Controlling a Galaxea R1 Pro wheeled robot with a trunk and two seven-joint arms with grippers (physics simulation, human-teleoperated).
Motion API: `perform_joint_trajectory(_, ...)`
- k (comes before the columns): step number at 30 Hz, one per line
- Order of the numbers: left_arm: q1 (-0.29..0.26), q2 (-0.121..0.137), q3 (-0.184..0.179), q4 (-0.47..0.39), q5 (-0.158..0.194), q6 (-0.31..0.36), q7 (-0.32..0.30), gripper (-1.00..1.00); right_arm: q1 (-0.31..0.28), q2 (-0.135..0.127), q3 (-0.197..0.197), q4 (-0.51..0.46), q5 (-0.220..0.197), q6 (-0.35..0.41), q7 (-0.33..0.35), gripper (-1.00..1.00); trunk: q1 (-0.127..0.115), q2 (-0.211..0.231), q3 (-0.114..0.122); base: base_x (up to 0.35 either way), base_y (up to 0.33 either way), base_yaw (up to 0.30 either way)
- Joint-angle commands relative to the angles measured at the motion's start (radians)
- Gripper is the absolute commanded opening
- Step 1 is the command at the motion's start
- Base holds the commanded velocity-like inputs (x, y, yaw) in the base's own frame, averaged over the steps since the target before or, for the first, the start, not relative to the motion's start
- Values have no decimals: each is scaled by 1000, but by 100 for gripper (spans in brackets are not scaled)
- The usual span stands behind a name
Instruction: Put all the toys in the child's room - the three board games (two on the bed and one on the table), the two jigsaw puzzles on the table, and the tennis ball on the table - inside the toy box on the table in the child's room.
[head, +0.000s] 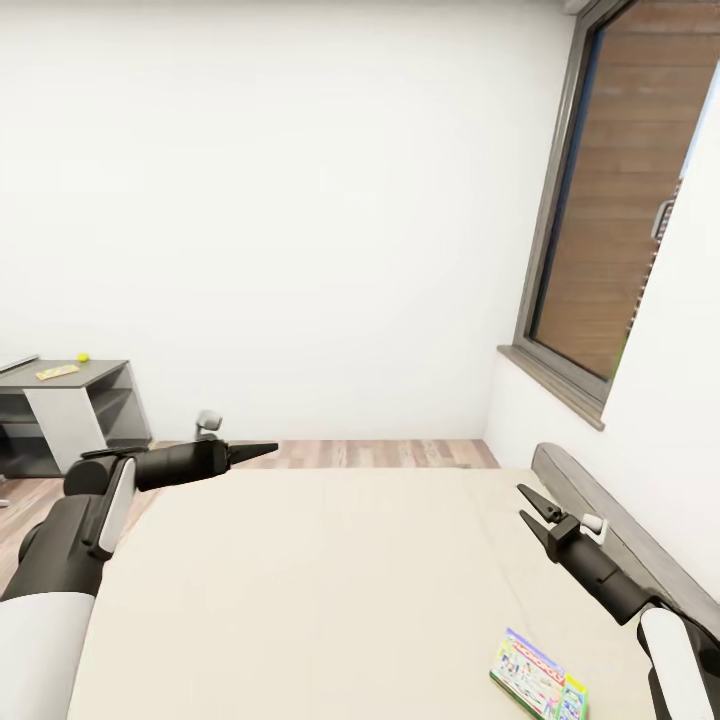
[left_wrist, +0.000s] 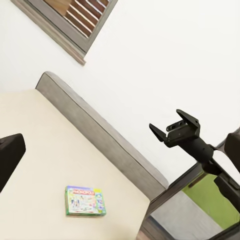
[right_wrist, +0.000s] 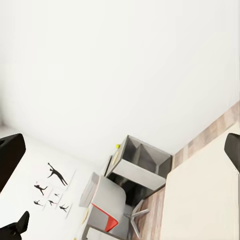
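A white-green board game (head: 538, 680) lies flat on the cream bed (head: 320, 580), near its headboard; the left wrist view shows the board game (left_wrist: 85, 200) too. My right gripper (head: 528, 505) hovers open and empty above the bed, beyond the game; it is also in the left wrist view (left_wrist: 164, 120). My left gripper (head: 262, 450) is open and empty over the bed's far left corner. On the table (head: 100, 385) at far left sit the tennis ball (head: 82, 357) and a flat yellowish item (head: 57, 372), too small to identify. I cannot make out the toy box.
A grey headboard (head: 610, 520) runs along the bed's right side under a tall window (head: 620, 200). Wood floor (head: 400, 452) lies between bed and far wall. The right wrist view shows the desk (right_wrist: 142, 165), a white-grey chair (right_wrist: 107, 220) with a little red and black silhouette pictures (right_wrist: 52, 187).
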Motion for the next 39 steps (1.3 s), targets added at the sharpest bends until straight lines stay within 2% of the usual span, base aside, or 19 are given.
perform_joint_trajectory(1,0,0,0,0,2,8,-1,100,-1,0,-1,1,-2,6,2,100,0,-1,0,0,-287,0)
perform_joint_trajectory(39,0,0,0,0,2,8,-1,100,-1,0,-1,2,-2,6,2,100,0,-1,0,0,-286,0)
